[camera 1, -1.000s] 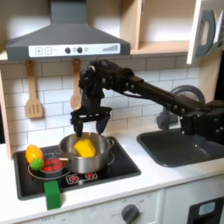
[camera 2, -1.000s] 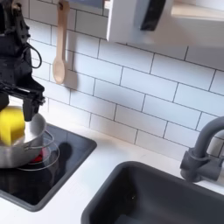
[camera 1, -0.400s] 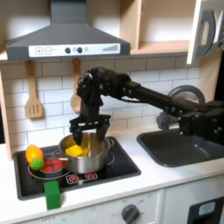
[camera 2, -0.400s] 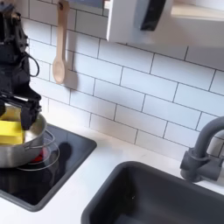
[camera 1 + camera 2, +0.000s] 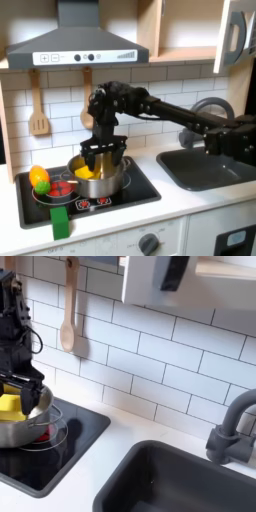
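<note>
A silver pot (image 5: 106, 187) stands on the black stove top (image 5: 140, 188), and a yellow object (image 5: 88, 172) lies inside it. My gripper (image 5: 100, 163) hangs down into the pot's mouth, open, with the yellow object low by the finger on the first exterior view's left. In the second exterior view the gripper (image 5: 20, 395) stands over the yellow object (image 5: 9, 406), its fingers reaching below the pot's rim (image 5: 30, 428). I cannot tell whether the fingers touch the object.
An orange and green fruit (image 5: 39, 178) and a red burner marking lie left of the pot. A green block (image 5: 60, 221) stands at the counter's front. A wooden spatula (image 5: 38, 112) and spoon (image 5: 68, 316) hang on the tiles. Sink (image 5: 215, 168) and faucet (image 5: 235, 426) are right.
The gripper has come down from above the pot into its mouth, still open. The yellow object stays in the pot.
</note>
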